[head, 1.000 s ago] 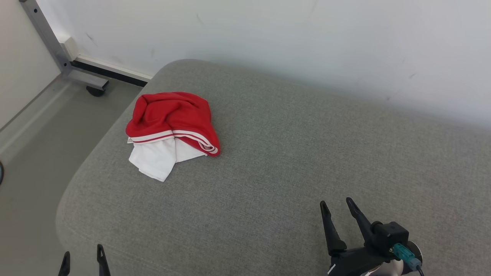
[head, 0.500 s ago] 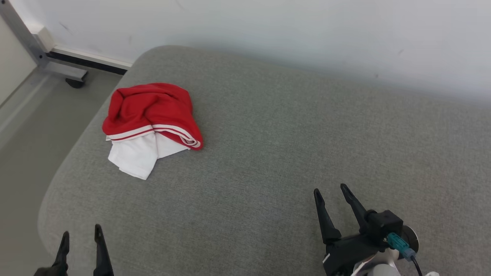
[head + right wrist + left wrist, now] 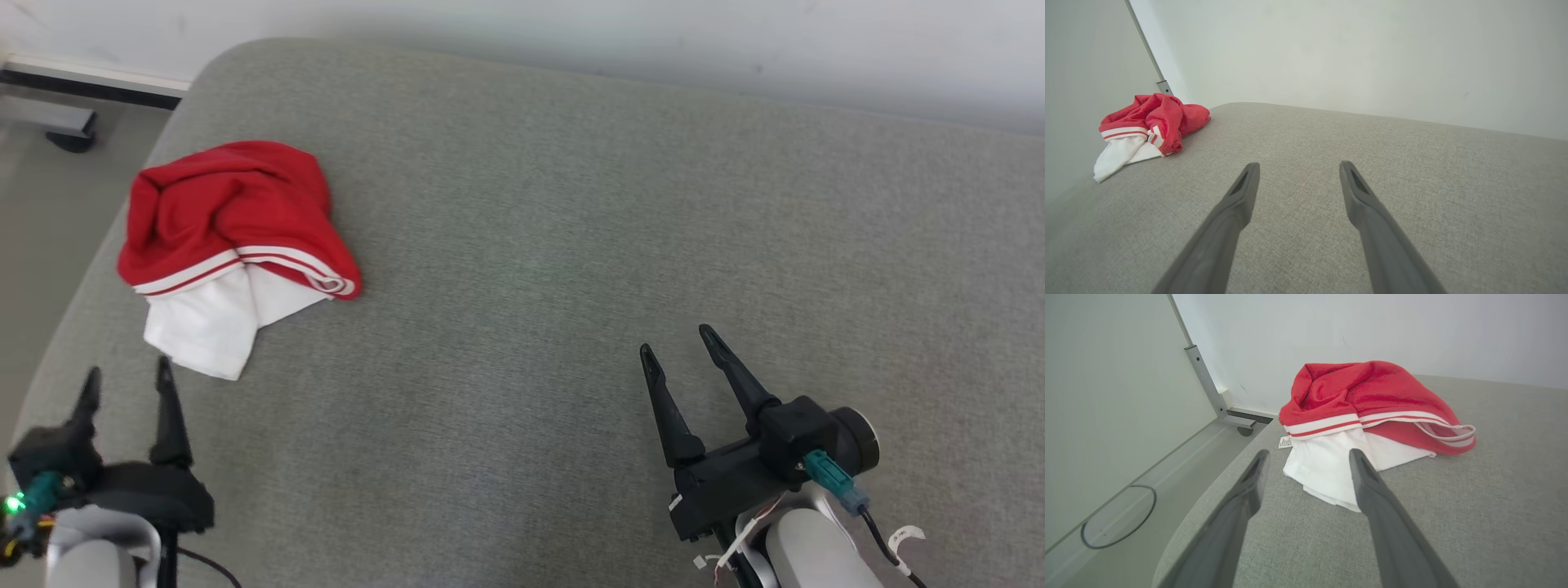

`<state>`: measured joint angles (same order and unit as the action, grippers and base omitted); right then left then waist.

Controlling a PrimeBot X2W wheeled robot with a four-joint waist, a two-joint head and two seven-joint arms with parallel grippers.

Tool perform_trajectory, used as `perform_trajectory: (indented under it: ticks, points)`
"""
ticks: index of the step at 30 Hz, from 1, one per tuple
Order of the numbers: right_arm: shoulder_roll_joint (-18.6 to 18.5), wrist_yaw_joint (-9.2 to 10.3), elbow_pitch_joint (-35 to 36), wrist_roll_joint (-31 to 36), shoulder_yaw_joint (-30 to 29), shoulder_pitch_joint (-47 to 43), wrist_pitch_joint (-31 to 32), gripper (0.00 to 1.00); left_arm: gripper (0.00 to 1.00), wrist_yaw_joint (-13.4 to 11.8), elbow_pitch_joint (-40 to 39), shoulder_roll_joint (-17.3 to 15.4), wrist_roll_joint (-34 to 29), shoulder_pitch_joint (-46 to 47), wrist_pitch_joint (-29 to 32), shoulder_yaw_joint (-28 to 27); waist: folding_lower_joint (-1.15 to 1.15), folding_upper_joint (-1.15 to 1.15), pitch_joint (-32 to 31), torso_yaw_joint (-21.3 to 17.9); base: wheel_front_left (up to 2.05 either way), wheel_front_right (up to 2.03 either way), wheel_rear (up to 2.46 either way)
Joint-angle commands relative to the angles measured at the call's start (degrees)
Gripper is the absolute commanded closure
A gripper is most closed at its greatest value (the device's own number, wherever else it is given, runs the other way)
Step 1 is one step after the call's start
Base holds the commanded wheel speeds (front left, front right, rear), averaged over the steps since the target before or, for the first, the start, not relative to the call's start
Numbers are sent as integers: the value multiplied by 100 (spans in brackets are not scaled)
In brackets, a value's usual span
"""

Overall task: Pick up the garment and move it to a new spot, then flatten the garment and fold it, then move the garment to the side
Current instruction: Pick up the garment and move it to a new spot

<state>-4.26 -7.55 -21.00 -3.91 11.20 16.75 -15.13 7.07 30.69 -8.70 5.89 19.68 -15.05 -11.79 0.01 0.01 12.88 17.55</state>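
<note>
2 arms, 1 garment. Near: left arm [image 3: 122, 490] and right arm [image 3: 759, 465] low over the grey cushion [image 3: 571, 204], fingers pointing far, both jaws spread, empty. Far left: crumpled red-white garment [image 3: 233, 245] on the cushion, just beyond the left jaws, untouched

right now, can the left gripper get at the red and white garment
Probably yes. The left gripper is open and points at the garment, whose white edge lies just ahead of it, with only bare cushion between.
</note>
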Motion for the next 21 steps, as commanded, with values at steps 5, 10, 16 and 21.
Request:
perform_trajectory:
  ticks: [5,10,16,21]
  points:
    - [-165,12,154,-49,149,144,1,0,0,37,490,-272,129,587,-19,-12,-1,-1,351,-386,0,0,0]
    - [-308,12,299,-120,166,207,1,0,0,37,1254,-465,344,1064,-18,-2,-1,-1,553,-552,0,0,0]
    - [-458,13,428,-120,142,214,0,0,0,35,2185,-578,642,1479,-18,137,-1,-1,777,-697,0,0,0]
    - [-512,12,502,-61,68,180,0,0,0,36,2568,-532,699,1607,-18,247,-1,-1,892,-764,0,0,0]
